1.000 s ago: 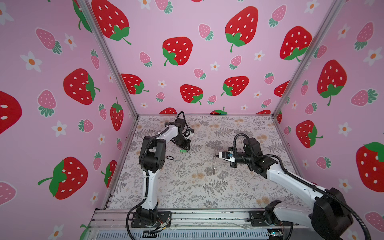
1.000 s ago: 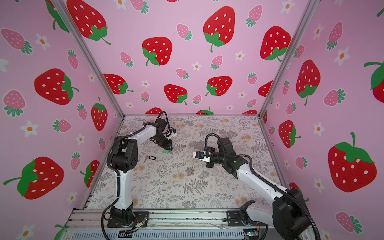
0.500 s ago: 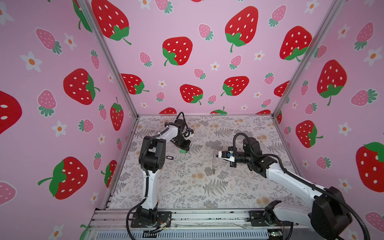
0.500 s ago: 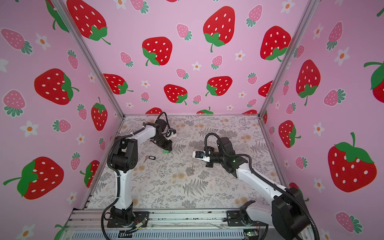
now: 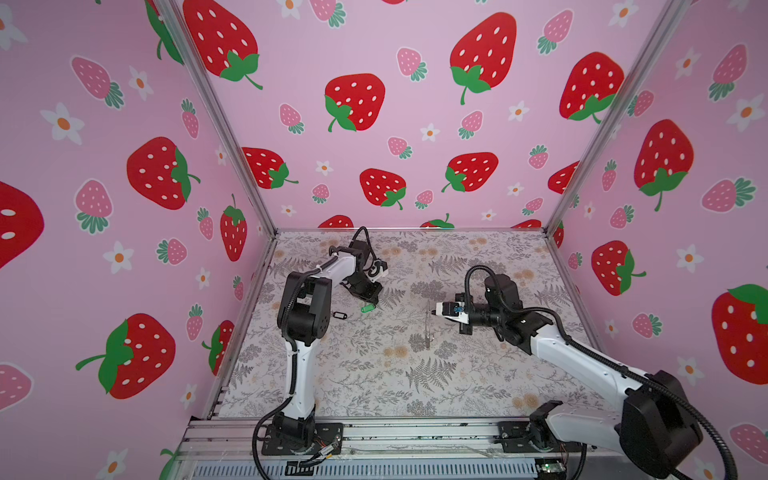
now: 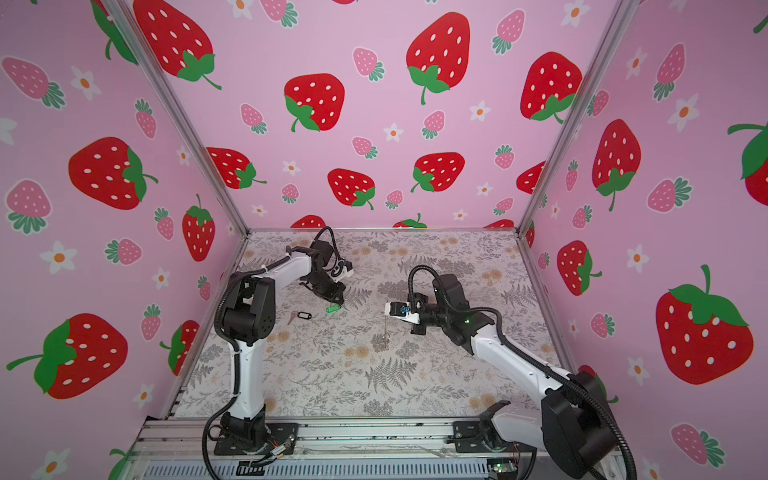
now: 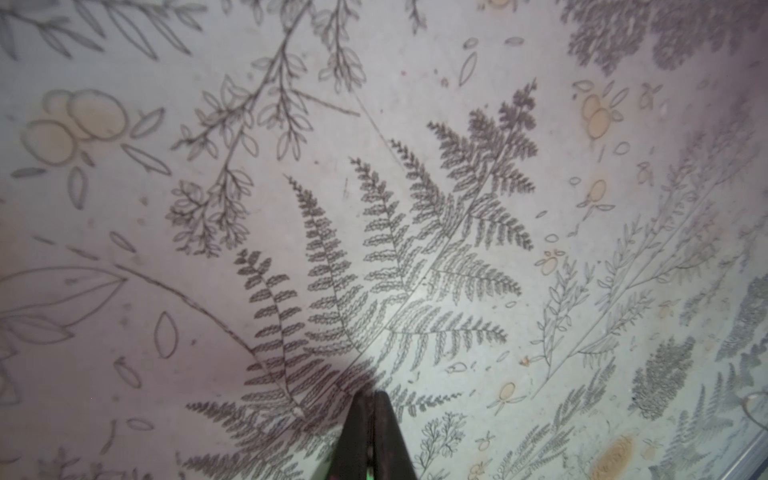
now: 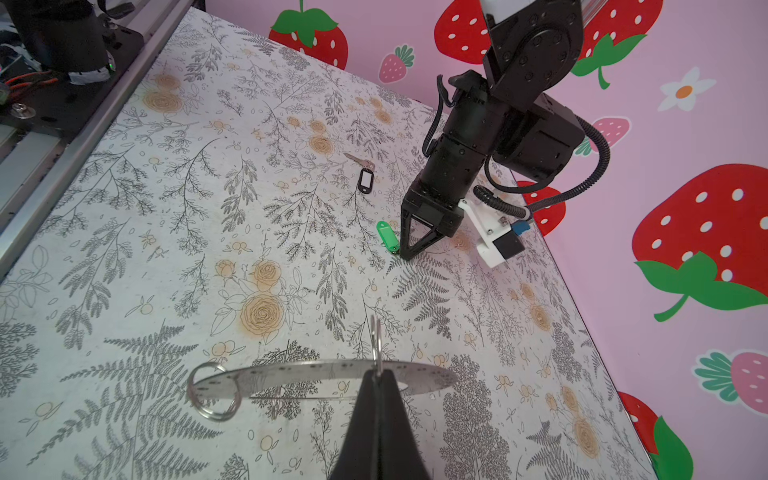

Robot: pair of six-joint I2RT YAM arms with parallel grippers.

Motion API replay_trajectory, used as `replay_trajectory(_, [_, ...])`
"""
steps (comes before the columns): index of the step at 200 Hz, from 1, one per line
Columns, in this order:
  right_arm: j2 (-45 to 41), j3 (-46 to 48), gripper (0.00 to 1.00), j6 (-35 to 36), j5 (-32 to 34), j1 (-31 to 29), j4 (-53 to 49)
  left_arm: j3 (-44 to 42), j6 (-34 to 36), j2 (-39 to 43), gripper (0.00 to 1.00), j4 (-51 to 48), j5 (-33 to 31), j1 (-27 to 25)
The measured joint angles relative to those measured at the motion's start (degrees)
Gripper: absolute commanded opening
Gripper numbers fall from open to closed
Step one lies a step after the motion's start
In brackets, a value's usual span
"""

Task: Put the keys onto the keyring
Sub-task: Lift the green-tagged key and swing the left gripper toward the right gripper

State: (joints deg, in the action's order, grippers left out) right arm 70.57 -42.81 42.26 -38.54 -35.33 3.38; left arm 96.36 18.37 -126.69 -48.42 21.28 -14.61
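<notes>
Two keys lie flat on the floral bench (image 5: 374,374), left of the middle and toward the far side. The green key (image 5: 367,308) is a small, bright, glossy oblong. It sits just near-left of the left tool (image 5: 375,302), whose closed tips come down on the bench at one end of it. Whether they actually pinch it cannot be told.

The black key (image 6: 304,316) lies farther left, apart from that tool and close to the left arm. It is dark-rimmed with a pale centre, and a small silver blade (image 6: 292,318) sticks out from its left end.

The keyring (image 5: 428,330) is well to the right of both keys. The closed right tool (image 5: 432,311) grips it, and it hangs on edge below the tips, so in both top views it shows as a thin upright line. From the right wrist it is a flat grey metal band with small holes along its edge. One wire loop (image 8: 214,390) hangs at its end and another loop (image 8: 376,340) sits by the tool's tips.
</notes>
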Motion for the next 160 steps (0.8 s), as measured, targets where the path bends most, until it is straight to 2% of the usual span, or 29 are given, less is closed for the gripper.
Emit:
replay_trajectory(6, [0.0, 0.0, 0.00, 0.0, 0.0, 0.0, 0.0, 0.0, 0.0, 0.0, 0.02, 0.0, 0.1, 0.0])
replay_trajectory(20, [0.0, 0.0, 0.00, 0.0, 0.0, 0.0, 0.0, 0.0, 0.1, 0.0, 0.00, 0.0, 0.3, 0.0])
replay_trajectory(74, [0.0, 0.0, 0.00, 0.0, -0.1, 0.0, 0.0, -1.7, -0.2, 2.7, 0.00, 0.2, 0.8, 0.0])
replay_trajectory(106, [0.0, 0.0, 0.00, 0.0, -0.5, 0.0, 0.0, -5.0, -1.3, 8.8, 0.00, 2.3, 3.4, 0.0])
replay_trajectory(160, [0.0, 0.0, 0.00, -0.7, -1.4, 0.0, 0.4, -15.9, -4.8, 22.1, 0.00, 11.8, 12.6, 0.0])
